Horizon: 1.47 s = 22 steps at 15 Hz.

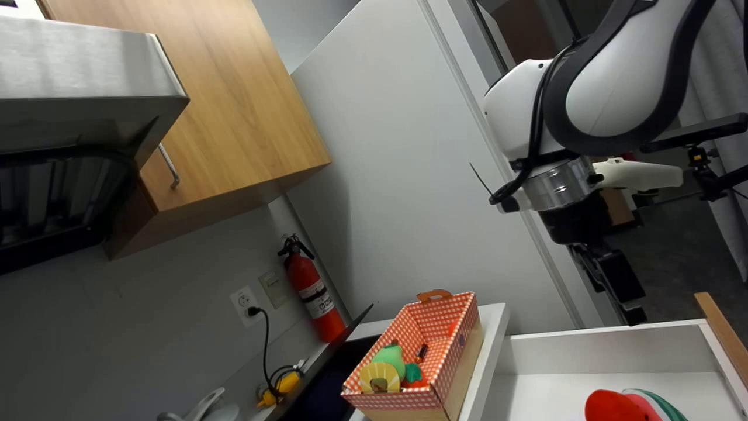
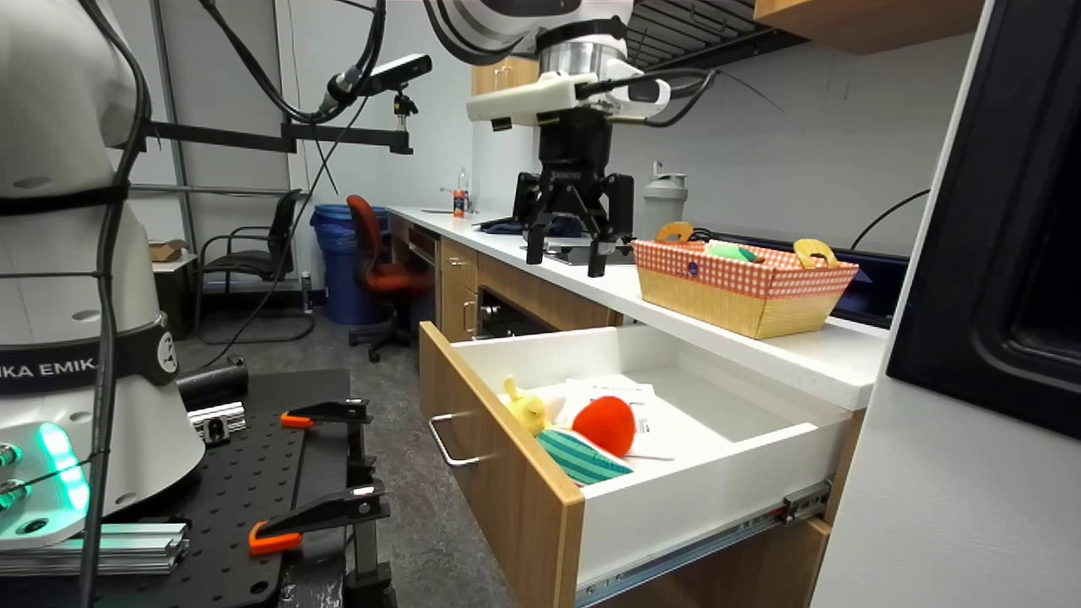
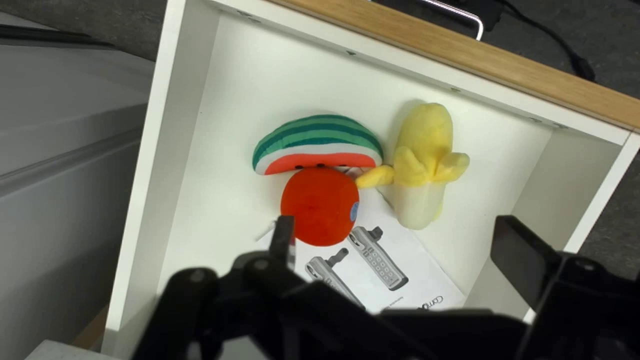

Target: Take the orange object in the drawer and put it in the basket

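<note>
Three likely snags, left to right in the wrist view: dragging the watermelon slice, through apparent contact with the orange object; rolling the latter, through a descent off centre; catching the banana, through a peel tip seemingly against that object. Find the orange object in the drawer, below jaws spread wide around nothing, lower left edge overlapped there by the left jaw, well apart from the right.
</note>
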### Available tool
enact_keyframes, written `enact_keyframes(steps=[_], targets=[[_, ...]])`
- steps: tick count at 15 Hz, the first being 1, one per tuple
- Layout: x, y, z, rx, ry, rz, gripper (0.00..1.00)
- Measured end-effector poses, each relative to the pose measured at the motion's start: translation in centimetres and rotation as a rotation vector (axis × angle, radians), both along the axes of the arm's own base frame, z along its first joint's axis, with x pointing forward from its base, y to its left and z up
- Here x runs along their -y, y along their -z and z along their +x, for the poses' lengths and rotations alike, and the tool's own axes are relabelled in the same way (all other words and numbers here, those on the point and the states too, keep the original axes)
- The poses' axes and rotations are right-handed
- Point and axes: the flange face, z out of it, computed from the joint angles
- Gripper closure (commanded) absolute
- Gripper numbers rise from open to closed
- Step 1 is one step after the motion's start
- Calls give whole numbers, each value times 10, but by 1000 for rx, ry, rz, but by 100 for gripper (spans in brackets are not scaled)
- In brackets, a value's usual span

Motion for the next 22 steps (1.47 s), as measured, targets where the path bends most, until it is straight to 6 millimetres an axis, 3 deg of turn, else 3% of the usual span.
enact_keyframes(steps=[8,22], targets=[[-1,38,8,-16,-36,-32,0],[-9,108,50,4,13,-32,0]])
